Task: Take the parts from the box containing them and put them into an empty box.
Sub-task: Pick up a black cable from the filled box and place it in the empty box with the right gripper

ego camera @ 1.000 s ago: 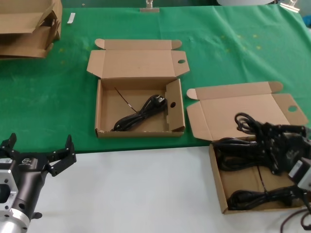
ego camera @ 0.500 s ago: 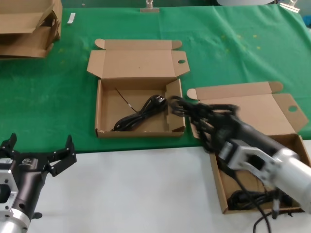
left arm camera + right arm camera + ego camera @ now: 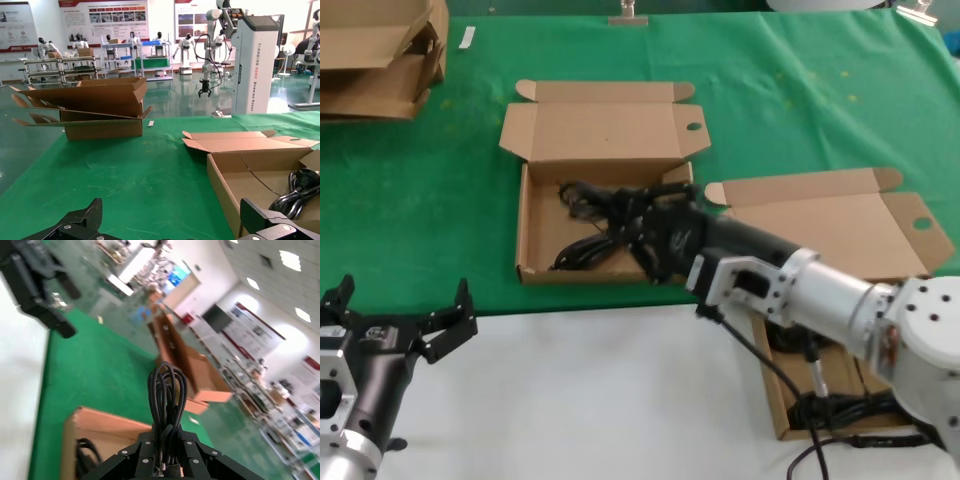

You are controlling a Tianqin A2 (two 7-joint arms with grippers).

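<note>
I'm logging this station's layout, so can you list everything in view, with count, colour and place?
Box with partition wall: one, brown cardboard, lid open, on the green mat at centre; one black cable bundle lies inside.
Carried cable bundle: one, black, held above that box.
Box without partition wall: one, brown, lid open, at the robot's right; black cables remain inside.
Stack of open cardboard boxes: one, brown, far left corner.
Green mat: one, covering the far table.
White table surface: one, near edge.
Left gripper: black, open, parked near left.
Right gripper: black, shut on the carried cable bundle, over the partitioned box.
</note>
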